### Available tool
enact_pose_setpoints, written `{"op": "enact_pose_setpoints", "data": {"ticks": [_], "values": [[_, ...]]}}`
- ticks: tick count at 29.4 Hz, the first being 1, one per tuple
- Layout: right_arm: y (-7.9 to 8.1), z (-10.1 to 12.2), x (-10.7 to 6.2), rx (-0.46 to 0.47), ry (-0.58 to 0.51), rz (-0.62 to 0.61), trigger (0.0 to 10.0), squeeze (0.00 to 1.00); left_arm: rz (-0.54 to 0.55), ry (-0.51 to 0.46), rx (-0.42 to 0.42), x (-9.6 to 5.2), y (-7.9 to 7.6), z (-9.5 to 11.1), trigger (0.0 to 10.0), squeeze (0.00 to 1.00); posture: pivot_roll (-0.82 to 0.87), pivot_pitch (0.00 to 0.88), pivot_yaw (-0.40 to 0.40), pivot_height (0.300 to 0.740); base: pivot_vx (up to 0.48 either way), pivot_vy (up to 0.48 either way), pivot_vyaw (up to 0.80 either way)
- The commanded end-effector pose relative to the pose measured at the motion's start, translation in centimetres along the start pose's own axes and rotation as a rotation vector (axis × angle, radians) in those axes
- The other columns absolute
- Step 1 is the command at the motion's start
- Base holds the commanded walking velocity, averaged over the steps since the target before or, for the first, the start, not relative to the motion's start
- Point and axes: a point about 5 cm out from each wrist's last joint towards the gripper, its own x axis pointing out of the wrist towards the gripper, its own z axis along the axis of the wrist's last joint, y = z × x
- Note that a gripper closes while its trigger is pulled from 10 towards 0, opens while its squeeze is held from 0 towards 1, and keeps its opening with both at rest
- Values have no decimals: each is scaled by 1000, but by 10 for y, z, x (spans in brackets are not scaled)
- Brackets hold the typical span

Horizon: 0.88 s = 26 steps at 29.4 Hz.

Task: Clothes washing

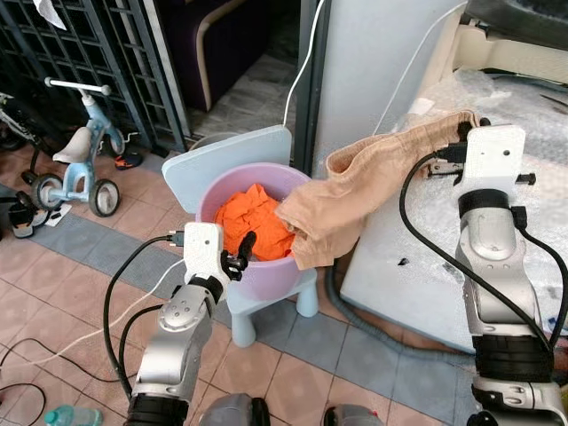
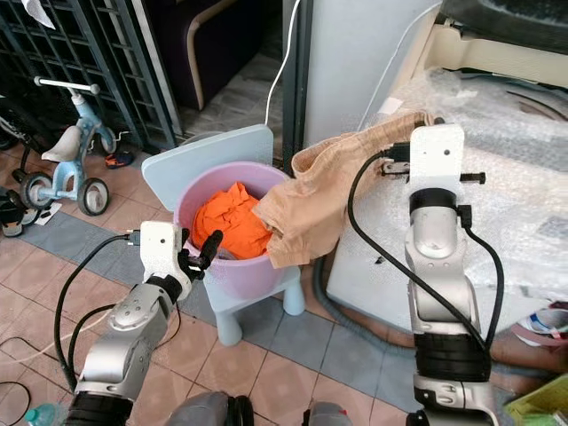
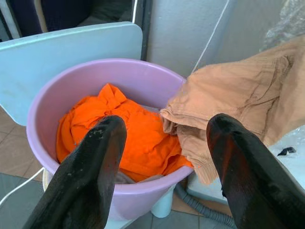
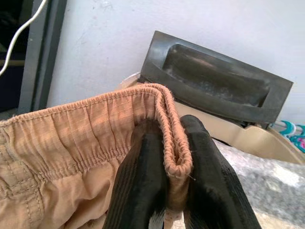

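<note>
A purple basin [image 1: 263,275] stands on a light blue child's chair [image 1: 232,153] and holds an orange garment [image 1: 256,222]. Tan shorts [image 1: 359,191] hang in the air, their lower end draped over the basin's right rim. My right gripper [image 4: 174,191] is shut on the shorts' elastic waistband and holds it up beside the white washing machine [image 1: 373,53]. My left gripper [image 3: 162,176] is open at the basin's near rim, with nothing between its fingers [image 1: 246,248]. In the right wrist view, the machine's grey lid [image 4: 214,81] stands raised behind the waistband.
Bubble wrap [image 1: 506,106] covers the surface at the right. A grey hose [image 1: 355,306] lies on the tiled floor under the shorts. A child's tricycle [image 1: 80,160] stands at the left before a black metal gate [image 1: 89,53]. Cables and a plastic bottle [image 1: 67,415] lie near my feet.
</note>
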Motion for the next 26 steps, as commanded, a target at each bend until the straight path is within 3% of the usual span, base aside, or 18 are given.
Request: {"op": "enact_pose_setpoints", "data": {"ticks": [1, 14, 19, 22, 26], "values": [[-10, 0, 1, -18, 1, -46, 10000, 0, -12, -12, -1, 1, -1, 3, 10000, 0, -105, 75, 43, 740, 0, -379, -800], [-4, -2, -1, 2, 2, -20, 10000, 0, -9, -2, 1, -1, 1, 1, 10000, 0, -100, 86, 46, 740, 0, -346, -779], [-1, -1, -1, 21, 2, 2, 10000, 0, 29, -32, -1, 0, 3, 5, 10000, 0, -96, 95, 48, 740, 0, 0, -119], [4, 1, 0, 36, -11, 46, 10000, 0, 36, -34, 14, 0, 5, 6, 10000, 0, -97, 101, 48, 740, 0, 0, 0], [26, 8, -4, 86, -40, 224, 10000, 0, 107, -77, 38, -2, 17, 15, 10000, 0, -97, 121, 43, 740, 0, 0, 0]]}}
